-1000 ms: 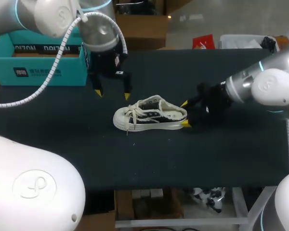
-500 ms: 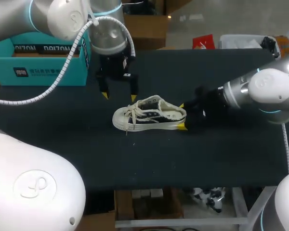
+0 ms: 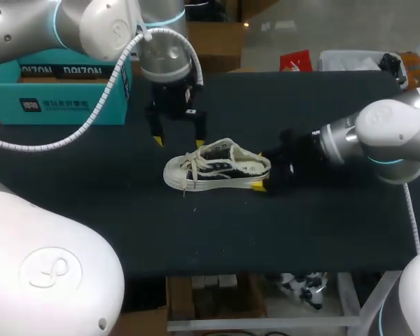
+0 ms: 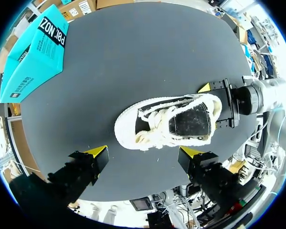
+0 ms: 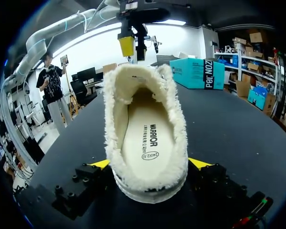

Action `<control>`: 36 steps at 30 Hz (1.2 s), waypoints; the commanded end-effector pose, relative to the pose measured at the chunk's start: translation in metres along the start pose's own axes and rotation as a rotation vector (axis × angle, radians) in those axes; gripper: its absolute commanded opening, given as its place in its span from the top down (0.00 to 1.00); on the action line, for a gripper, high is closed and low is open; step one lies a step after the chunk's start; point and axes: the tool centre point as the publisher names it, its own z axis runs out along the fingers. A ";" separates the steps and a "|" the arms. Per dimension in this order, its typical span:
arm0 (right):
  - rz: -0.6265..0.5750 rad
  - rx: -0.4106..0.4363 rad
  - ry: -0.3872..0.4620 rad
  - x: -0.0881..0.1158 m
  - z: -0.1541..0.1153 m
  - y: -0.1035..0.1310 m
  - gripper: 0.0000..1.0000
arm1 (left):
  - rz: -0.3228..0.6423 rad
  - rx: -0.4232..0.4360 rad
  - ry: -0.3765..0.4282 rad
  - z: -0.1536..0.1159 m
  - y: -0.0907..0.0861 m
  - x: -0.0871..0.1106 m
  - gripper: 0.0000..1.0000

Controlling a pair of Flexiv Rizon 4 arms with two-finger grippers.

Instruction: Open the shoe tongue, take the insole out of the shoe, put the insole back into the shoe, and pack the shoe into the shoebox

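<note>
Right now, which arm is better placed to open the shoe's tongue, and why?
Left. Its jaws hang open above the shoe, by the laces; the right arm's jaws are at the heel.

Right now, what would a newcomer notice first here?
The shoe stands mid-table, with its insole inside. The left pincer hovers open above it, and the right pincer is at its heel. A teal shoebox sits at the table's far left.
</note>
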 end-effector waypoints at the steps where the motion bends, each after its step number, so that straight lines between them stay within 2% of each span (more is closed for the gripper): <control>1: -0.001 -0.017 0.005 -0.001 0.008 -0.006 0.00 | -0.004 0.004 -0.013 0.001 -0.001 0.006 0.00; 7: -0.006 -0.033 0.002 0.000 0.009 -0.006 0.00 | -0.005 -0.002 -0.017 0.006 -0.001 0.012 0.00; 8: -0.008 -0.033 0.000 0.000 0.008 -0.005 0.36 | -0.006 -0.004 -0.016 0.007 -0.002 0.012 0.00; 9: -0.011 -0.034 -0.005 0.001 0.008 -0.005 0.96 | -0.008 -0.007 -0.014 0.007 -0.002 0.014 0.00; 10: -0.018 -0.036 -0.003 0.001 0.008 -0.004 1.00 | -0.010 -0.010 -0.010 0.008 -0.002 0.015 0.00; 16: -0.015 -0.024 0.014 0.002 0.010 -0.004 1.00 | -0.010 -0.022 0.001 0.005 -0.004 0.027 0.00; 21: -0.015 -0.024 0.014 0.002 0.010 -0.004 1.00 | 0.008 -0.024 -0.056 -0.004 -0.007 0.047 0.00; 26: -0.015 -0.024 0.014 0.002 0.010 -0.004 1.00 | 0.028 -0.064 -0.091 -0.006 -0.013 0.066 0.00; 29: -0.015 -0.024 0.014 0.002 0.010 -0.004 1.00 | 0.020 -0.066 -0.141 -0.003 -0.015 0.077 0.09; 32: -0.015 -0.024 0.014 0.002 0.010 -0.004 1.00 | 0.006 -0.077 -0.165 0.004 -0.021 0.083 0.12; 36: -0.015 -0.024 0.014 0.002 0.010 -0.004 1.00 | -0.007 -0.095 -0.191 0.016 -0.025 0.089 0.22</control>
